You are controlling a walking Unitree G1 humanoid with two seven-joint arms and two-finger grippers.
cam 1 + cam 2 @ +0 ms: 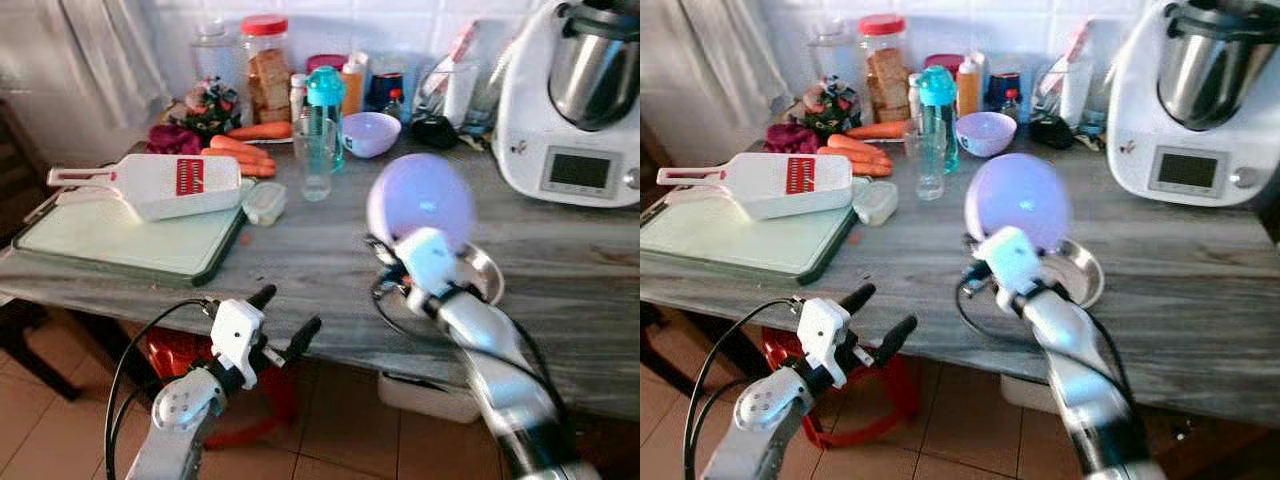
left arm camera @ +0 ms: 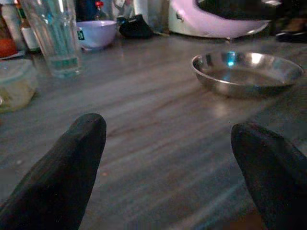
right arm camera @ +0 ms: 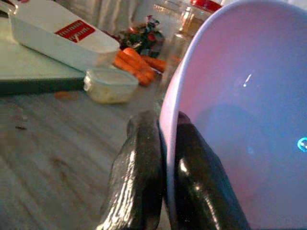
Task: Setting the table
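Head view, table: a grey wooden table point(image 1: 300, 260) crowded along its far edge.
Head view, right gripper: the right gripper point(image 1: 408, 255) is raised over the middle of the table, its fingers pinching the rim of a lilac bowl point(image 1: 420, 200) held up on edge. Just behind and to the right, a steel plate point(image 1: 1080, 272) lies flat on the table.
Head view, left gripper: the left gripper point(image 1: 290, 318) hovers at the near edge of the table, its fingers spread apart and holding nothing.
Head view, far side: a second lilac bowl point(image 1: 370, 133), a clear glass point(image 1: 314, 158), a teal bottle point(image 1: 325, 105), carrots point(image 1: 245, 150), a white slicer point(image 1: 150, 185) on a green cutting board point(image 1: 130, 250), and a white kitchen machine point(image 1: 575, 100) at far right.
Left wrist view: two black fingertips point(image 2: 67, 163) stand wide apart over bare tabletop; the steel plate and the glass sit beyond.
Right wrist view: both black fingers point(image 3: 139, 177) clamp the lilac bowl's rim, one on each side; a small lidded tub point(image 3: 110, 85) and carrots lie beyond.
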